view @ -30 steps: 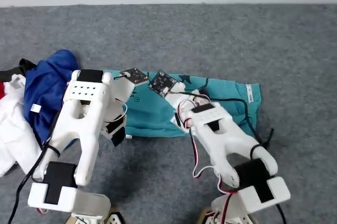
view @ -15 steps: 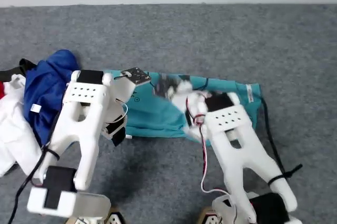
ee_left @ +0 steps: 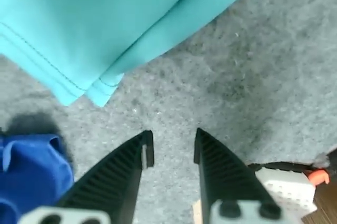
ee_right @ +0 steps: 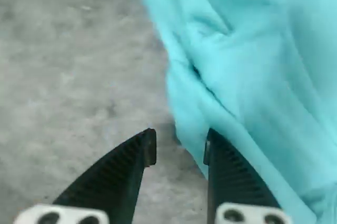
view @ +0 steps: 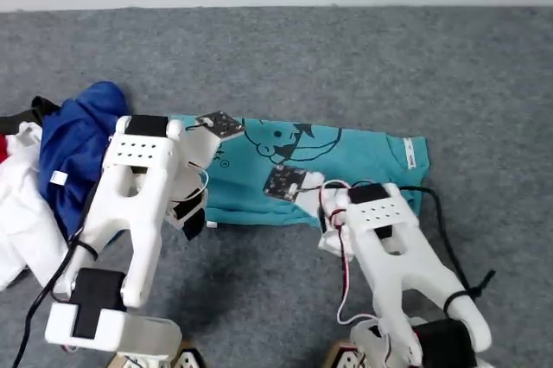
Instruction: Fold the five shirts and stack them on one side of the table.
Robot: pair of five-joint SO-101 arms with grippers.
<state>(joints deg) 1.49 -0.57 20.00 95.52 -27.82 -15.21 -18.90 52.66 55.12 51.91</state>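
Teal cotton shirt with cartoon print (view: 363,156) lies flat mid-table on grey carpeted tabletop (view: 346,57). Right gripper (ee_right: 179,148) has drawn back from shirt's middle to its near hem, jaws apart, empty; print now uncovered. Left gripper (ee_left: 171,148) unmoved, jaws slightly apart over bare tabletop beside shirt's corner. Crumpled blue shirt (view: 82,139) heaped at left.

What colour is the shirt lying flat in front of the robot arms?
The shirt is teal, with a dark drawing on it. The high view shows it best.
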